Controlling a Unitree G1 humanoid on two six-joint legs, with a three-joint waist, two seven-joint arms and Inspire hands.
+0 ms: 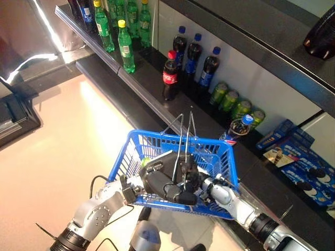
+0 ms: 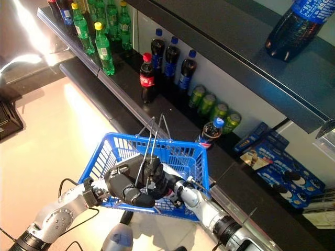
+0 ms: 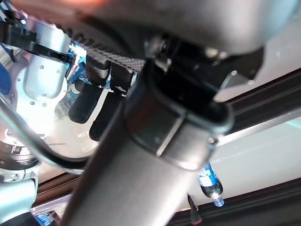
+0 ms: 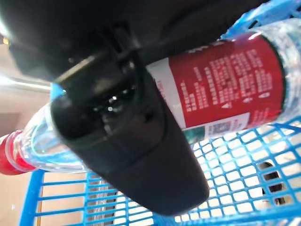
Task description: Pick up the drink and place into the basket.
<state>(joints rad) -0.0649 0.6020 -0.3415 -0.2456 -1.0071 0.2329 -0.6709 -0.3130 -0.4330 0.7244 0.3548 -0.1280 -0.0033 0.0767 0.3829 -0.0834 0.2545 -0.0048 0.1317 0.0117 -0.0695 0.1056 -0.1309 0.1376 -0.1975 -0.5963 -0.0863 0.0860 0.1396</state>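
Note:
The blue basket [image 1: 123, 159] is raised in front of the shelf. My left hand [image 1: 159, 185] is shut on its thin wire handles [image 1: 183, 130]. My right hand [image 1: 192, 177] reaches into the basket from the right. In the right wrist view it is shut on a clear bottle with a red label [image 4: 225, 89] and a red cap, the thumb [image 4: 127, 146] across the bottle's body. The bottle sits inside the blue mesh walls, held lying on its side. In the eye views both hands hide the bottle.
A dark shelf [image 1: 141, 91] runs behind the basket with green bottles [image 1: 125, 47], cola bottles [image 1: 169, 76], dark blue-capped bottles [image 1: 193, 57], green cans [image 1: 230, 102] and a tilted blue-capped bottle [image 1: 238, 128]. Blue boxes [image 1: 301, 162] lie at the right. An upper shelf [image 2: 251, 63] overhangs.

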